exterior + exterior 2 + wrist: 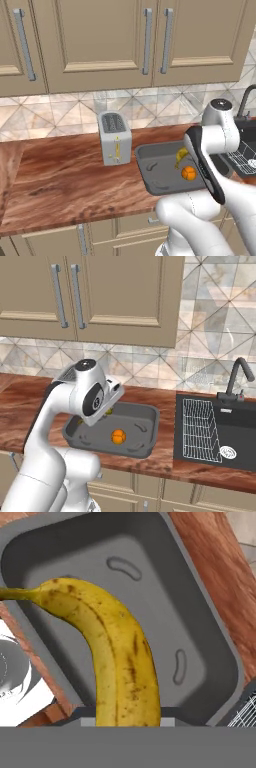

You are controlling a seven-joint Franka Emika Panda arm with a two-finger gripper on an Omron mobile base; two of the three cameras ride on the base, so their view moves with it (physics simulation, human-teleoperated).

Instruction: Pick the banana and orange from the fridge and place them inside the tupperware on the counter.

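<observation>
A spotted yellow banana (117,657) runs up from between my fingers, and my gripper (128,716) is shut on its lower end. It hangs over the dark-grey tupperware (200,637), whose floor lies right beneath it. From the left base view, the banana (181,156) peeks out beside my hand above the tupperware (152,172). The orange (188,173) lies on the tray floor near its front, and it is the orange ball (118,436) in the tupperware (142,426) in the right base view. The tray rests on the reddish-brown counter (65,180). The fridge is out of view.
A silver two-slot toaster (114,136) stands just left of the tray. To the right is a dark sink (235,431) with a wire rack (200,428) and a faucet (236,376). Beige wall cabinets (100,40) hang above the counter.
</observation>
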